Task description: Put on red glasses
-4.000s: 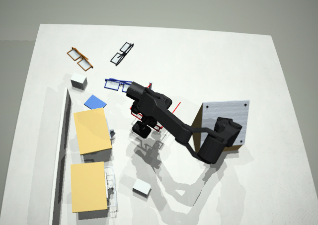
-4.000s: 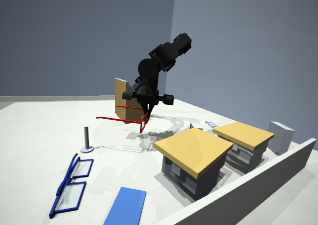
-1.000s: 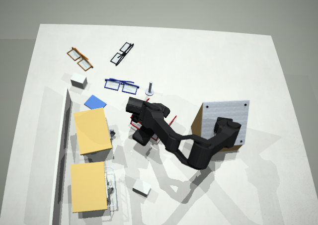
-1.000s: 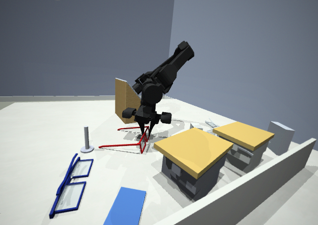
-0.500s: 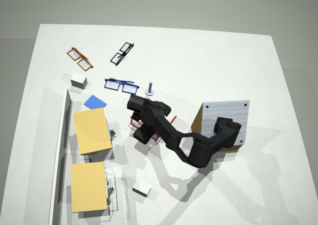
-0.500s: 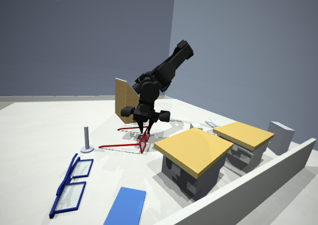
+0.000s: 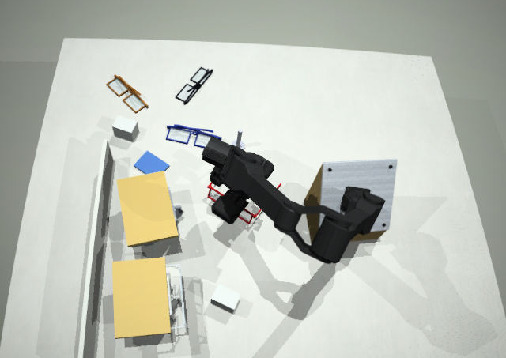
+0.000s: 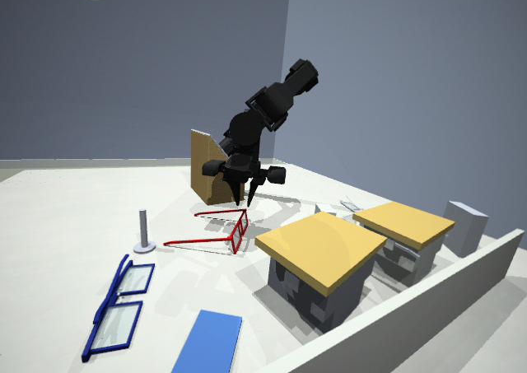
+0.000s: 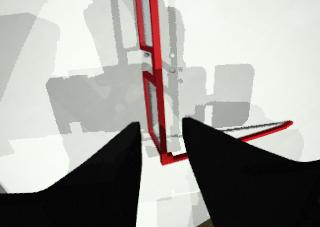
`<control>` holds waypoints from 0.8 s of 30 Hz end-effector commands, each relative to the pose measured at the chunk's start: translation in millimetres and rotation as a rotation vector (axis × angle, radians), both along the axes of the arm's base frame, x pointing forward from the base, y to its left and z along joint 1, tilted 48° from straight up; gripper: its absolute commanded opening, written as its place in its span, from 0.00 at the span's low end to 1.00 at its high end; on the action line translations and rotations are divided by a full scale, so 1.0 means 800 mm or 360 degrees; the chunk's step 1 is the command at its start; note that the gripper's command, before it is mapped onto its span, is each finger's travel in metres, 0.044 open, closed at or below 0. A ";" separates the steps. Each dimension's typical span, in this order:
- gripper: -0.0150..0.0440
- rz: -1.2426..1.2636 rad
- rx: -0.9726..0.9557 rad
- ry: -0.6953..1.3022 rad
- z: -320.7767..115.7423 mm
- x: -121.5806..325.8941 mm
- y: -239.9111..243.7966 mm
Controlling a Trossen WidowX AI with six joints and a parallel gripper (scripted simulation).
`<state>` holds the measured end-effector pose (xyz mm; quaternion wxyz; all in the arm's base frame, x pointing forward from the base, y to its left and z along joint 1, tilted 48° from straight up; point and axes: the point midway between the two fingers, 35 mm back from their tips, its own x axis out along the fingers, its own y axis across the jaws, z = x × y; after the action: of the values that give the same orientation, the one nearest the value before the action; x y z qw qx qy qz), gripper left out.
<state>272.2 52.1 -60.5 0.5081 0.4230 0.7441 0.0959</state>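
Observation:
The red glasses (image 7: pixel 210 191) (image 8: pixel 195 240) (image 9: pixel 152 14) stand on the table with their temples open, front frame on edge. My gripper (image 8: pixel 243 202) (image 9: pixel 161 127) is open and points down just above the far end of the front frame. In the wrist view that end of the frame shows between the two fingertips, untouched. Two grey display heads with yellow tops (image 7: pixel 145 207) (image 7: pixel 138 297) (image 8: pixel 319 249) (image 8: pixel 404 222) stand to the side. The yellow tops partly hide what is under them. I see no green tag.
Blue glasses (image 7: pixel 187 133) (image 8: pixel 117 305), black glasses (image 7: pixel 194 85) and orange glasses (image 7: pixel 126 93) lie on the table. Also there: a grey post (image 7: pixel 239 135) (image 8: pixel 143 228), a blue card (image 7: pixel 151 162) (image 8: pixel 208 343), white boxes (image 7: pixel 124 127) (image 7: pixel 225 297), a low wall (image 7: pixel 96 224) (image 8: pixel 383 314).

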 end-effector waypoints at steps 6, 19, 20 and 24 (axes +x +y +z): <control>0.59 -0.0002 -0.0001 -0.0009 0.004 0.002 -0.002; 0.49 0.0020 -0.0007 -0.0011 0.005 -0.002 -0.010; 0.49 0.0020 -0.0007 -0.0011 0.005 -0.002 -0.010; 0.49 0.0020 -0.0007 -0.0011 0.005 -0.002 -0.010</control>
<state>271.1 45.1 -56.1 0.5094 0.4205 0.7442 0.0988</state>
